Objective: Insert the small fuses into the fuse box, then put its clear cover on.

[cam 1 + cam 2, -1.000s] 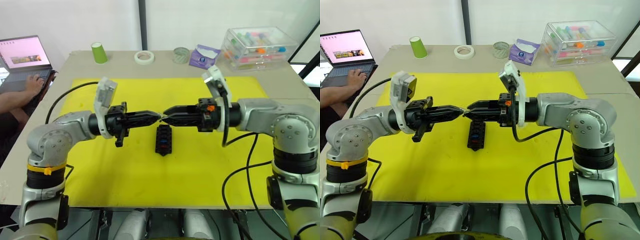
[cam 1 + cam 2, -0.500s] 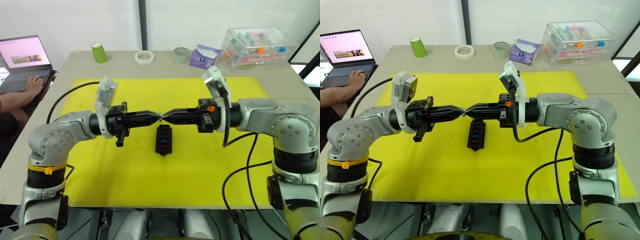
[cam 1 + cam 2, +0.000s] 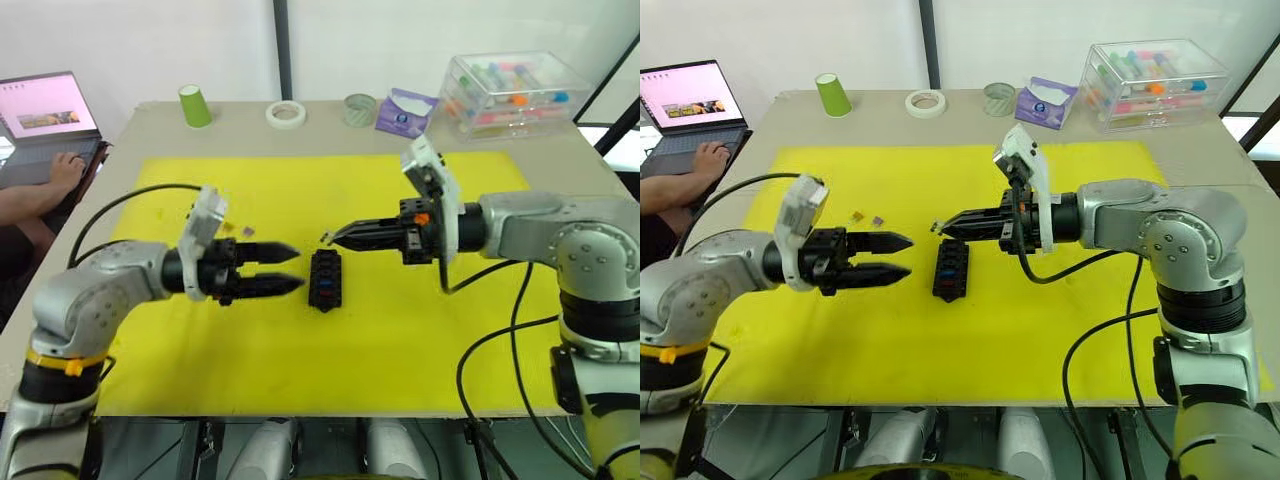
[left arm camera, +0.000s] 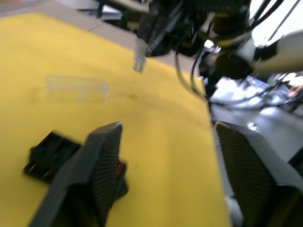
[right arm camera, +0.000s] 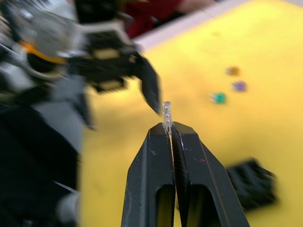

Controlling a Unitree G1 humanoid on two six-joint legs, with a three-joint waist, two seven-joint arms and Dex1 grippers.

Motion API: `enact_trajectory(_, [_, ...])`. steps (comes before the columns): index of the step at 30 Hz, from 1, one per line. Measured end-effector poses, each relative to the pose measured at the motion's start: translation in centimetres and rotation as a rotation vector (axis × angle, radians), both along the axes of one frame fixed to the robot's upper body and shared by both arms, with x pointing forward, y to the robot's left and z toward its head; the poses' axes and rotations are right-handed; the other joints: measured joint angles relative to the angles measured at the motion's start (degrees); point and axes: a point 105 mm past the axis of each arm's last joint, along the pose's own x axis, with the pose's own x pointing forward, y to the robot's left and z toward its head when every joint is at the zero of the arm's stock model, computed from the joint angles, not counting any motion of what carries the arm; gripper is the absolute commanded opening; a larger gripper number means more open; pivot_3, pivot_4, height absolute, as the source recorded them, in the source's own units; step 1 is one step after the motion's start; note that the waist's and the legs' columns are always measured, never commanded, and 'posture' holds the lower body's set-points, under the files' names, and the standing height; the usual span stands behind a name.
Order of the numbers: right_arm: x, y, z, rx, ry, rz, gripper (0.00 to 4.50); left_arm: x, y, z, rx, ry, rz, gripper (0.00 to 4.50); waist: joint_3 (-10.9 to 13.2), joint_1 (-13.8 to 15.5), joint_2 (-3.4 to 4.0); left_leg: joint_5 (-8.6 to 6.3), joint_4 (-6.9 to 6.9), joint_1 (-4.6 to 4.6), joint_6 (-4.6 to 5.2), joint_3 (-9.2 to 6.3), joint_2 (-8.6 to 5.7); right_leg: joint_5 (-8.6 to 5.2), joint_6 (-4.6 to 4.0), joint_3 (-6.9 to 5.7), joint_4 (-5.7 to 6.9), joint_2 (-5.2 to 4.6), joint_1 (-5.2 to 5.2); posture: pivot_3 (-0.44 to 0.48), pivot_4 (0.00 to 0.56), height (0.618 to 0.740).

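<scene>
The small black rectangular plastic fuse box (image 3: 325, 279) lies on the yellow mat (image 3: 400, 330) covering the bench, with red and blue fuses showing in its slots. The right gripper (image 3: 937, 227) hovers just above and behind the box, its two black fingers pressed together on a tiny pale, translucent fuse (image 5: 166, 115) that sticks out past their tips. The left gripper (image 3: 296, 269) sits above the mat just beside the box on the robot's left, its jaws apart and holding nothing. The small transparent rectangular clear cover (image 4: 77, 89) lies flat on the mat beyond the box. Loose small fuses (image 3: 866, 218) rest on the mat behind the left gripper.
</scene>
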Motion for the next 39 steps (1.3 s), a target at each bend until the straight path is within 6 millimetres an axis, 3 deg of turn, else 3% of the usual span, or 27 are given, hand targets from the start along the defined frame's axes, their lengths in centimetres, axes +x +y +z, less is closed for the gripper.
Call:
enact_trajectory(2, [0.4,0.1,-0.9,-0.081,-0.064,-0.013,0.0,-0.2,0.1,-1.1,0.042,-0.067,0.009,4.45,0.0,0.3,0.02,0.0,0.01,0.0,0.0,0.01,0.0,0.0,0.0,-0.01,-0.06,-0.02,0.05,0.0,0.15,0.74])
enact_trajectory(10, [1.2,0.8,-3.2,-0.292,-0.268,0.02,0.0,1.0,-1.3,-3.3,0.065,-0.249,0.093,4.45,0.0,0.6,0.01,-0.01,0.02,0.0,0.02,0.02,0.0,0.01,0.01,-0.02,-0.12,-0.01,0.08,0.0,0.15,0.74])
enact_trajectory(15, [1.4,1.1,-5.0,-0.385,-0.307,0.063,0.0,1.6,-1.5,-4.7,0.076,-0.253,0.109,4.45,0.0,0.4,0.01,-0.01,0.01,-0.01,0.02,0.02,0.0,0.01,0.01,-0.04,-0.11,0.0,0.06,0.0,0.15,0.74])
enact_trajectory(39, [1.8,1.9,-6.2,-0.446,-0.34,0.127,0.0,2.0,-2.0,-5.5,0.089,-0.283,0.103,4.45,0.0,0.2,0.01,-0.01,0.01,-0.01,0.02,0.0,0.0,0.01,0.01,-0.08,-0.11,0.01,0.06,0.0,0.15,0.74])
